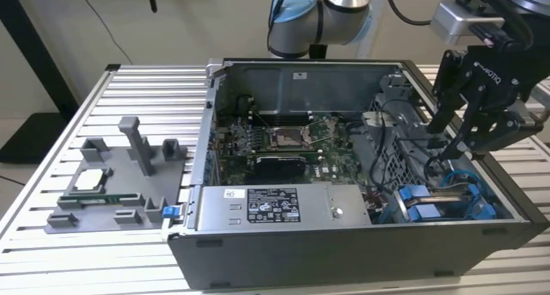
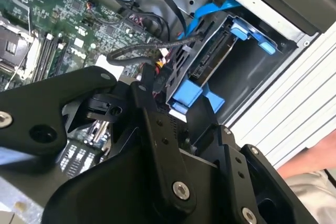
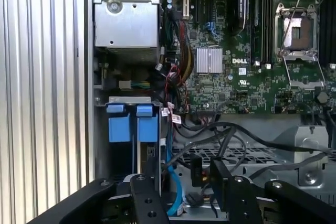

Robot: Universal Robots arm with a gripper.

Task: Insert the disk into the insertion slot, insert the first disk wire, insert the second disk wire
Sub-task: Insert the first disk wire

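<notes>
In the case corner at the exterior view's right, the disk (image 2: 212, 53) sits in the insertion slot (image 2: 178, 77) — first step apparently done. The gripper (image 1: 458, 144) hovers near, fingers spread — wire seating unclear.

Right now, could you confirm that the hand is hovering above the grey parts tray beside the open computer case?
Not quite. The exterior view shows the hand hovering above the open computer case itself, at its end on the exterior view's right, near the disk. The grey parts tray lies beside the case, away from the hand.
</notes>
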